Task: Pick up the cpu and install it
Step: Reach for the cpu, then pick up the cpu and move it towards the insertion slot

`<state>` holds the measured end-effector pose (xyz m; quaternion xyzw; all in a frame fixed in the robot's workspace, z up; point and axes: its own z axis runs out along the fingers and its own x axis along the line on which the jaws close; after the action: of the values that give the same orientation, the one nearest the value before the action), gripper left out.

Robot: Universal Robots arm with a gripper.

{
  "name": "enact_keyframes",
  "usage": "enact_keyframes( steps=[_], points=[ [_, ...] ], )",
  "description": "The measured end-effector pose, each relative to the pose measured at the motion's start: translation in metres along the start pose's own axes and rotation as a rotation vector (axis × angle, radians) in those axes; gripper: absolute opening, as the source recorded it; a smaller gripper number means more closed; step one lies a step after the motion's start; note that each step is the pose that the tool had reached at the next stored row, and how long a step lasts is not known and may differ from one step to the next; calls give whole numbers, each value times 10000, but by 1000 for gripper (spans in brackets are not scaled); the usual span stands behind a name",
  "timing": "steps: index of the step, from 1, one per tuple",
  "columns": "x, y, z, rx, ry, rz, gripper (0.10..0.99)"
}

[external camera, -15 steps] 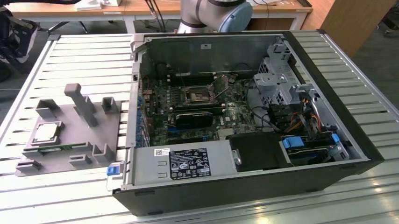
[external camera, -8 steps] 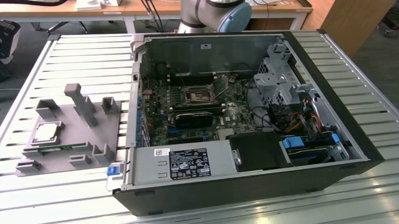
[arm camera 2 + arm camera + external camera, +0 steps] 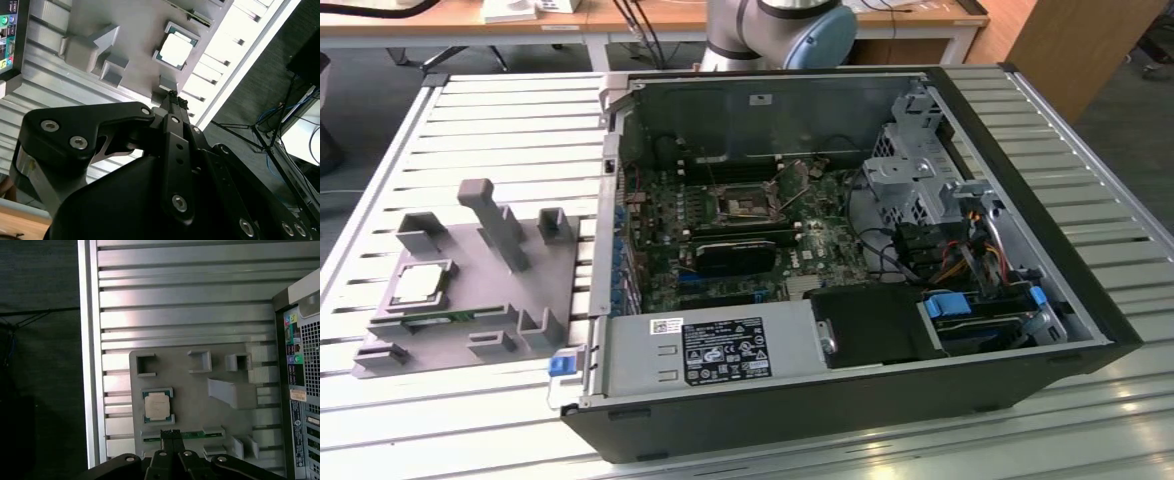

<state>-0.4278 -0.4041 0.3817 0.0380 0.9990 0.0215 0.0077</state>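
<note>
The gripper (image 3: 170,432), its black body cut off at the frame's edge in both wrist views, has its two thin fingers pressed together on nothing, apart from the grey moulded holder (image 3: 190,385). The fingertips hide part of the green memory stick (image 3: 195,434), which sits slotted on edge in the holder. The cpu (image 3: 157,405) lies flat in a square recess just beside that stick, its metal top dull silver. Farther off, the open computer case (image 3: 854,250) lies on the ribbed aluminium table (image 3: 494,130), with the motherboard's socket (image 3: 747,205) dim in shadow.
</note>
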Motion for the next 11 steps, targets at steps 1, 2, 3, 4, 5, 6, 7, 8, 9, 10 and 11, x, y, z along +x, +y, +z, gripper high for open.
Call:
enact_keyframes(
  steps=[1,2,3,4,5,6,7,8,9,10,11],
  points=[
    [24,-2,1,2,10,0,106],
    [43,-4,3,2,18,0,106],
    [56,-5,5,3,26,1,106],
    [64,-6,8,4,35,2,106],
    [68,-6,12,4,43,1,106],
    [74,-7,15,4,49,1,106],
    [79,-7,19,4,57,3,106],
    [82,-7,24,5,69,3,106],
    [85,-8,29,7,80,3,106],
    [87,-9,34,8,81,3,106],
    [87,-12,38,8,83,4,106]
  ],
)
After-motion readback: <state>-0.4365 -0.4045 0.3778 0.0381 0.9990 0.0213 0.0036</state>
